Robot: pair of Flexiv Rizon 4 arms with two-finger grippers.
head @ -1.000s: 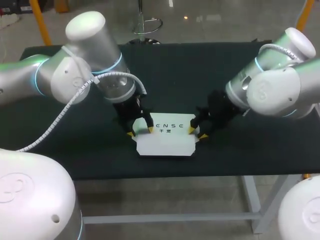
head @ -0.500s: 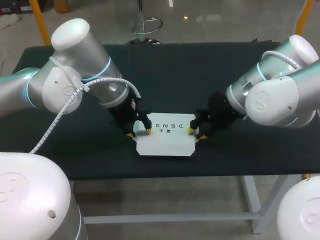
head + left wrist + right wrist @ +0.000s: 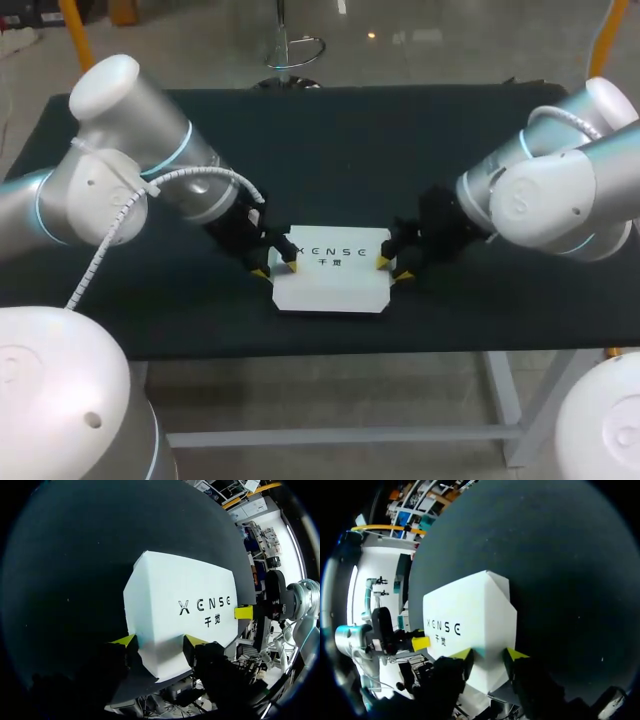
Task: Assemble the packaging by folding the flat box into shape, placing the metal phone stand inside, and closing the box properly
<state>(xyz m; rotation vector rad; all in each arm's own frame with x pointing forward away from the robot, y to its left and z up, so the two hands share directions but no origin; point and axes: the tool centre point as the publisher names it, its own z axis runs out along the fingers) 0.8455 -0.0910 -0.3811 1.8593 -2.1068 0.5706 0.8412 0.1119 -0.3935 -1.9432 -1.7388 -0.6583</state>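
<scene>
On the table, near its front edge: a white box (image 3: pixel 330 285) lay flat on the dark table (image 3: pixel 400 150), printed face up, about midway between the two arms.
box shape: folded up and, seen from above, closed; the two front corners were cut at a slant; a short end wall showed in each wrist view.
left arm (image 3: pixel 150 170): came in from the left and was bent low over the cloth, wrist at the box's left end.
left gripper (image 3: pixel 275 268): yellow tips stood apart, astride the left end of the box, one tip over the top face and one just outside it; in the left wrist view white card lay in the gap, but the tips were still closing, not yet clamped on the box.
right arm (image 3: pixel 550 190): came in from the right, wrist low at the box's right end.
right gripper (image 3: pixel 394 267): tips apart, astride the right end in the same way; card filled the gap in the right wrist view, so it was clamped on the box.
far end in each wrist view: one yellow tip of the other gripper showed against the box's opposite end.
</scene>
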